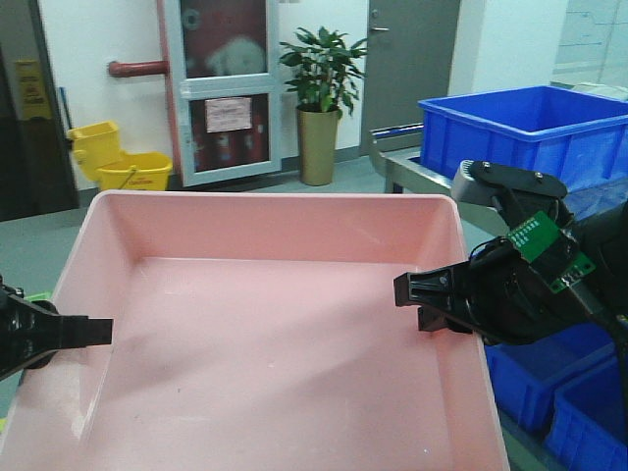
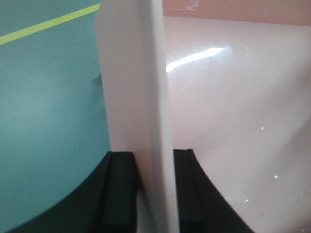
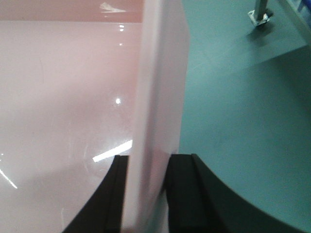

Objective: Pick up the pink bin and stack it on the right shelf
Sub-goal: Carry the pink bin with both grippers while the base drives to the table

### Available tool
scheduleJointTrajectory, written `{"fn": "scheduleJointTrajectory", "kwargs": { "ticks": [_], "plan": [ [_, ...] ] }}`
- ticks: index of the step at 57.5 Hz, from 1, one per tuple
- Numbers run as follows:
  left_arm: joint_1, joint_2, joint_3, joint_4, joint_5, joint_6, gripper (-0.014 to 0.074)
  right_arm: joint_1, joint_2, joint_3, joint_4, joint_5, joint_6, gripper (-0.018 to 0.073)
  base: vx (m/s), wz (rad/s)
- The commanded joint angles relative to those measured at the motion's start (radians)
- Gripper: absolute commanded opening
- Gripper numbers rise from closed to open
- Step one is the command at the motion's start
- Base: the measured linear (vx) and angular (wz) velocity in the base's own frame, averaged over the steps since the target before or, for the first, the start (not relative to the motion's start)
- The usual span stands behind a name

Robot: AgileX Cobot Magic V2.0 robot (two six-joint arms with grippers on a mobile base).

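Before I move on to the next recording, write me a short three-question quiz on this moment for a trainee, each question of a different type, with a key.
1. True or false: the pink bin has nothing inside it.
2. Which part of the bin does the left pincer clamp? A) its left side wall B) its far wall C) its floor
3. Fill in: the right pincer has one finger inside the bin's right wall and the other ___ it.
Key: 1 true; 2 A; 3 outside.
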Motion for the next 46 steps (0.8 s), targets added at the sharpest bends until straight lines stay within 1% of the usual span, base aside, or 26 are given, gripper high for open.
{"fn": "scheduleJointTrajectory", "kwargs": {
  "ticks": [1, 10, 19, 46],
  "plan": [
    [-0.012, -0.038, -0.034, -0.126, -0.012, -0.002, -0.0001, -0.003, -0.028, -0.030, -0.005, -0.096, 0.012, -0.0009, 0.48, -0.28],
    [-0.012, -0.038, -0.034, -0.126, -0.012, -0.002, -0.0001, -0.003, -0.028, -0.030, -0.005, -0.097, 0.012, -0.0009, 0.47, -0.41],
    [-0.012, -0.038, -0.034, -0.126, -0.012, -0.002, -0.0001, -0.003, -0.028, -0.030, -0.005, -0.096, 0.012, -0.0009, 0.46, -0.61],
    [-0.012, -0.038, -0.034, -0.124, -0.013, -0.002, -0.0001, -0.003, -0.028, -0.030, -0.005, -0.095, 0.012, -0.0009, 0.42, -0.81]
  ]
}}
